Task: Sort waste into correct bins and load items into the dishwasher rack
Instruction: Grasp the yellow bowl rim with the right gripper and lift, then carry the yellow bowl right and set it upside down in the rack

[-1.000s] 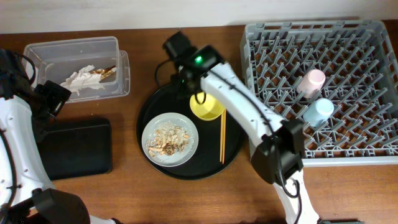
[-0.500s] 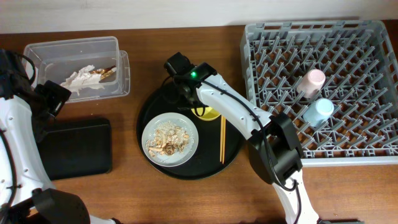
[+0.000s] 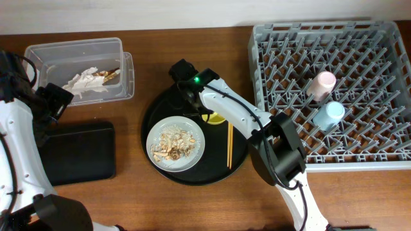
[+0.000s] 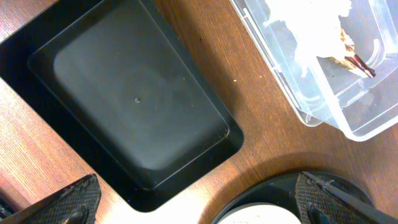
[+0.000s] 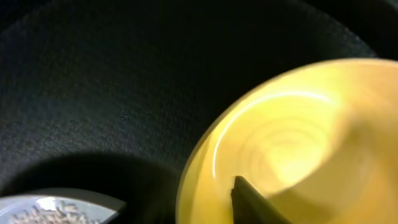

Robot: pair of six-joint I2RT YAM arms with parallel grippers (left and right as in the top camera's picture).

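My right gripper (image 3: 203,110) is down on the yellow bowl (image 3: 218,118) on the round black tray (image 3: 160,106). In the right wrist view one dark finger sits inside the bowl (image 5: 298,124) near its rim; the other finger is hidden. The grey plate (image 3: 160,131) holds the beige crumbs (image 3: 174,144). The chopsticks (image 3: 230,144) lie to its right. Pink cup (image 3: 322,85) and blue cup (image 3: 329,115) stand in the grey rack (image 3: 359,38). My left gripper (image 4: 199,208) is open and empty above the shallow black tray (image 4: 130,106). White-and-gold wrappers (image 3: 87,79) lie in the clear tub (image 3: 45,54).
The clear tub (image 4: 329,106) stands just beyond the black rectangular tray (image 3: 77,153) at the left. The round tray's rim (image 4: 273,190) lies close to the black tray's corner. The plate's edge (image 5: 56,208) shows left of the bowl. The rack fills the right side.
My right gripper has come down and toward the plate, onto the yellow bowl, covering most of it from above. The left arm has not moved.
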